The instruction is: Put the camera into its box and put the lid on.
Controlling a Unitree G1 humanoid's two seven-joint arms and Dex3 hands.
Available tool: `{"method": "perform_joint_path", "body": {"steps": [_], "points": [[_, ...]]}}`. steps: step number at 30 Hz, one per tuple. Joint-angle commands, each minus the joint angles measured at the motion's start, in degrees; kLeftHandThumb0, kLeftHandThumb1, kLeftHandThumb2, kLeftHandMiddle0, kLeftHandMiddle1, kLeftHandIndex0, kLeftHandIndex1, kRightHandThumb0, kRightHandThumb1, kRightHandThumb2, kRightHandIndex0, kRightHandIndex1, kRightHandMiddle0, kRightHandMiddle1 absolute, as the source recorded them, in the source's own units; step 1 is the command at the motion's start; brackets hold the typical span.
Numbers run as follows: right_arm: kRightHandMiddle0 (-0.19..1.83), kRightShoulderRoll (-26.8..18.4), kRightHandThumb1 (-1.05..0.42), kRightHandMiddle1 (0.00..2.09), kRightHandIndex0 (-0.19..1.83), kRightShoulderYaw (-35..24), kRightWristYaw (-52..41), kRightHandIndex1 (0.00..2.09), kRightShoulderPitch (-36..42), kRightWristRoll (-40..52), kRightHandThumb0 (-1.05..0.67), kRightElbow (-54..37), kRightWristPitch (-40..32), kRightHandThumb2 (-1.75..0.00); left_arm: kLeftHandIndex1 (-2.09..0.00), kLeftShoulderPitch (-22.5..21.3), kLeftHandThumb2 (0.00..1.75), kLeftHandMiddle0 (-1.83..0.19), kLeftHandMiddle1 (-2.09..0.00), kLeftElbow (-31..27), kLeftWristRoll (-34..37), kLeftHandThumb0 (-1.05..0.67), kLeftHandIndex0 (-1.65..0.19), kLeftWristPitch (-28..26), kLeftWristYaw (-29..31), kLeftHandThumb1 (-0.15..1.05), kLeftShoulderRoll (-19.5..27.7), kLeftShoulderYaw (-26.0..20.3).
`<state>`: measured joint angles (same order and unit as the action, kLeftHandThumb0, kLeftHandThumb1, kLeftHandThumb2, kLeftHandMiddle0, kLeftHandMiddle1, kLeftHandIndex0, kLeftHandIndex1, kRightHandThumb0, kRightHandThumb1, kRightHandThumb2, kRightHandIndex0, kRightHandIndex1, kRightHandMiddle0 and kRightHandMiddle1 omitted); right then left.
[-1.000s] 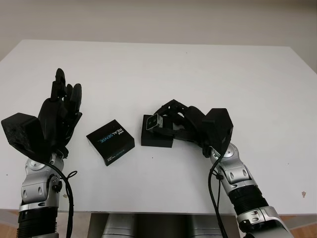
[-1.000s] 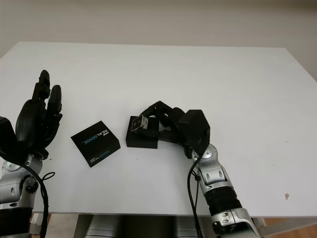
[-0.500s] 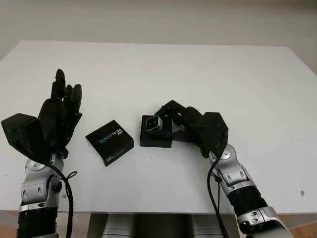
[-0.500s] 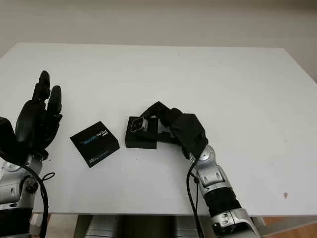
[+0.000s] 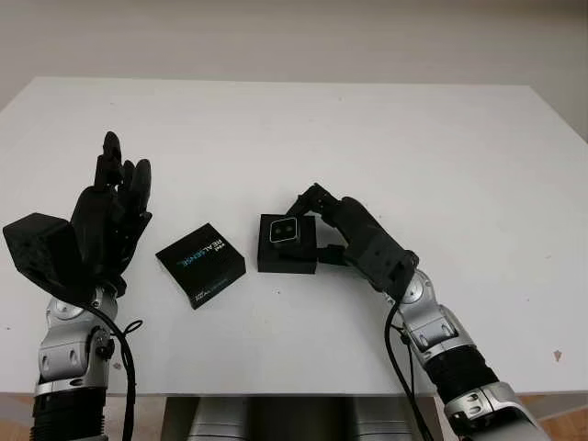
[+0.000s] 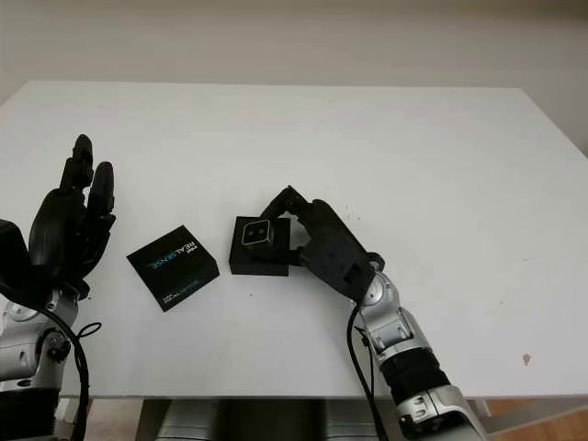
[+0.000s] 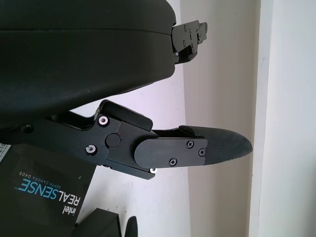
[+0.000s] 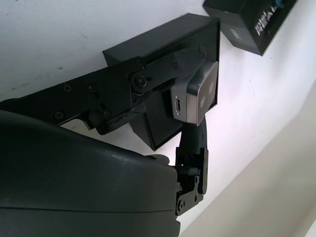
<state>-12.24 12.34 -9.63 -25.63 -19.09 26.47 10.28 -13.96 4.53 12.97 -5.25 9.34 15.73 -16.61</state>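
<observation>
Fingers (image 5: pixel 312 197) of the right hand (image 5: pixel 354 237) reach over the black box (image 5: pixel 288 244) near the table's (image 5: pixel 441 138) middle, pinching the small silver camera (image 5: pixel 282 231), which sits over the box's open top. Whether the camera touches the box floor cannot be told. Just left of the box lies the lid (image 5: pixel 200 265), flat, printed side up, apart from the box. At the table's left edge the left hand (image 5: pixel 106 220) is raised, open, holding nothing.

Right eye view: same layout; camera (image 6: pixel 254 233) over the box (image 6: pixel 260 246), lid (image 6: pixel 173 266) beside it.

Left wrist view: one finger (image 7: pixel 192 148) extends over the white table, nothing in its grasp; the lid's printed face (image 7: pixel 47 190) lies beneath the hand.

Right wrist view: two fingers (image 8: pixel 148 81) clamp the camera (image 8: pixel 196 95) from opposite sides above the box (image 8: pixel 165 47); the lid (image 8: pixel 252 22) lies beyond.
</observation>
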Motion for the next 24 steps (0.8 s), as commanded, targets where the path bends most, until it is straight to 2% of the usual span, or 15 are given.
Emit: {"method": "perform_joint_path", "body": {"steps": [1, 5, 11, 17, 24], "points": [[0.10, -0.90, -0.89, 1.30, 0.20, 1.98, -1.30, 0.03, 1.91, -1.21, -0.49, 0.12, -0.14, -0.05, 0.00, 0.09, 0.44, 0.19, 0.00, -1.21, 0.05, -0.78, 0.19, 0.37, 0.38, 1.05, 0.69, -0.13], [0.07, -1.80, -0.89, 1.00, 0.12, 2.37, -1.33, 0.02, 2.09, -2.03, -0.54, -0.81, 0.25, -0.06, 0.00, 0.03, 0.45, 0.19, 0.00, -0.89, -0.31, -0.79, 0.19, 0.60, 0.44, 1.05, 0.78, -0.02], [0.11, -2.94, -0.90, 0.71, 0.06, 2.06, -0.23, 0.03, 2.12, -3.04, -0.56, -2.93, 0.56, -0.05, 0.00, -0.05, 0.45, 0.19, 0.00, -0.79, -0.68, -0.78, 0.19, 0.98, 0.06, 1.05, 0.42, 0.12], [0.16, -5.37, -0.90, 0.61, 0.05, -1.04, 2.86, 0.04, 0.86, -2.90, -0.58, -6.09, 1.93, -0.05, 0.00, -0.32, 0.44, 0.19, 0.00, -0.77, -0.50, -0.78, 0.19, 0.85, 0.04, 1.05, 0.35, 0.08], [0.23, -7.06, -0.89, 0.61, 0.07, -5.04, 5.91, 0.05, -0.24, -1.35, -0.58, -8.61, 2.77, -0.05, 0.00, -0.47, 0.43, 0.19, 0.00, -0.59, -0.40, -0.77, 0.19, 0.64, 0.08, 1.05, 0.40, 0.14]]}}
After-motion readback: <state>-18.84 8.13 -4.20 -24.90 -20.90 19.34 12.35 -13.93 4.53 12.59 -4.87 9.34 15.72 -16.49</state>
